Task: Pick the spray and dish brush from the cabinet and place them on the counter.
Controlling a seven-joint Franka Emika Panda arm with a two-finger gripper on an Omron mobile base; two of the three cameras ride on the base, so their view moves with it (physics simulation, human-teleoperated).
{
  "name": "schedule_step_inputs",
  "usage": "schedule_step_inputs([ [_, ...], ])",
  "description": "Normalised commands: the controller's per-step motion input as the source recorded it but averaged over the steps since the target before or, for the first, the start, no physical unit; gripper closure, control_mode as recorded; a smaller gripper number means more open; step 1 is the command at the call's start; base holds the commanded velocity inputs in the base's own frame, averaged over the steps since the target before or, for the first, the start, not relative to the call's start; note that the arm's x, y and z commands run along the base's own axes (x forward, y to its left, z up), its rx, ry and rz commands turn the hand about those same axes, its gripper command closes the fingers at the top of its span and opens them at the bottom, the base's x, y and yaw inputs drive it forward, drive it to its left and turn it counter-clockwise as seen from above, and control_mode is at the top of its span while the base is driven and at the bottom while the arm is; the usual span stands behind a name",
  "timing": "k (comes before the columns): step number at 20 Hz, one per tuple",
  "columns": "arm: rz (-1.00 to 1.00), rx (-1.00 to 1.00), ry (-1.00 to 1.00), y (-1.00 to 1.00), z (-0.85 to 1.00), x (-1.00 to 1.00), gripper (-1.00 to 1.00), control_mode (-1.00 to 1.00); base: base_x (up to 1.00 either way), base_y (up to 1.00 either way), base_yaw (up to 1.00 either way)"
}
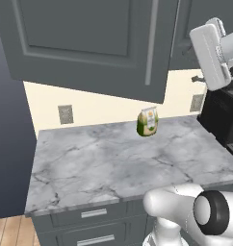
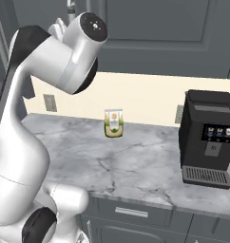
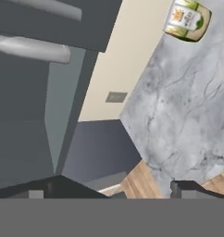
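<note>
The marble bench [image 1: 113, 163] spans mid-frame, bare but for a green-and-cream pouch [image 1: 148, 121] near the back wall and a coffee machine [image 2: 207, 137] at right. The cabinet [image 1: 89, 43] hangs upper frame, a door open. Jaws apart, empty.

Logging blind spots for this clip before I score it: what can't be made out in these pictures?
- Inside of the cabinet: hidden behind its door in the left base view, so what it holds can't be told.
- Cabinet in the right base view: partly blocked by the arm.
- Coffee machine: cut off by the right edge in the left base view.
- Pouch: label print too small to read.
- Gripper: fingertips barely clear the bottom of the hand view.
</note>
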Motion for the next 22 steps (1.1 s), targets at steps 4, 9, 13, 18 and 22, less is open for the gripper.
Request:
schedule_step_inputs([
  [4, 0.03, 0.09, 0.00, 0.30, 0.09, 0.02, -1.00, -1.00, 0.00, 0.00, 0.00],
  [9, 0.07, 0.05, 0.00, 0.37, 0.07, -0.17, -1.00, -1.00, 0.00, 0.00, 0.00],
  [13, 0.07, 0.05, 0.00, 0.32, 0.02, -0.03, -1.00, -1.00, 0.00, 0.00, 0.00],
  [18, 0.06, 0.02, 0.03, 0.29, 0.00, 0.12, -1.00, -1.00, 0.00, 0.00, 0.00],
  [22, 0.06, 0.00, 0.07, 0.24, 0.00, 0.10, -1.00, -1.00, 0.00, 0.00, 0.00],
])
